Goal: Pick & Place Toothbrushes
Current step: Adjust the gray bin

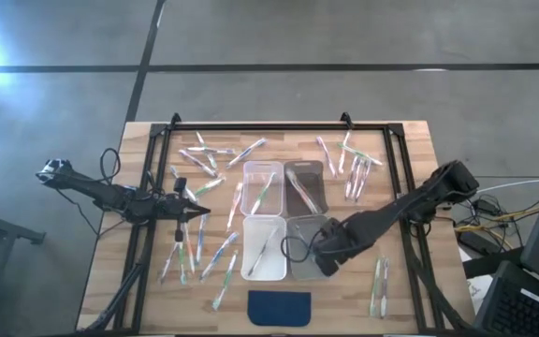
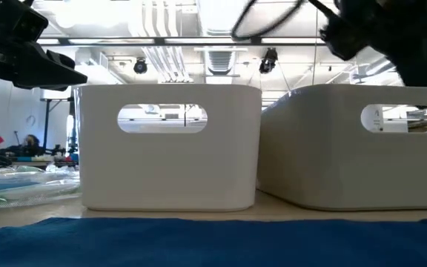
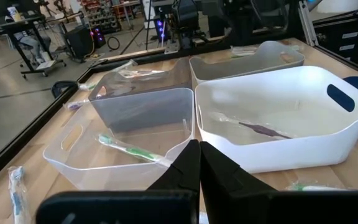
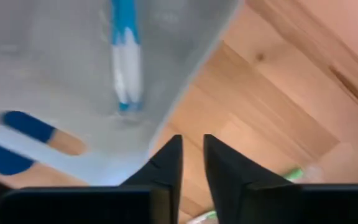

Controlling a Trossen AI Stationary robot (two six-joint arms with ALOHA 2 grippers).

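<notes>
Only right wrist shows blue toothbrush (image 4: 125,56) in bin (image 4: 185,81), right pincer (image 4: 192,163) slightly parted, empty

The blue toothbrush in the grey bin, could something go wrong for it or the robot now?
Maybe. The right hand hangs right by the grey bin, so it might bump the wall and slide the bin. The blue toothbrush lies near that wall and could rattle about. The left hand sits shut close to another bin and could nudge it.

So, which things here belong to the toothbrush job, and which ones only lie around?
Job:
- toothbrushes scattered on the table
- blue toothbrush in a bin
- four bins
- right gripper, left gripper

Lying about:
- dark blue pad
</notes>
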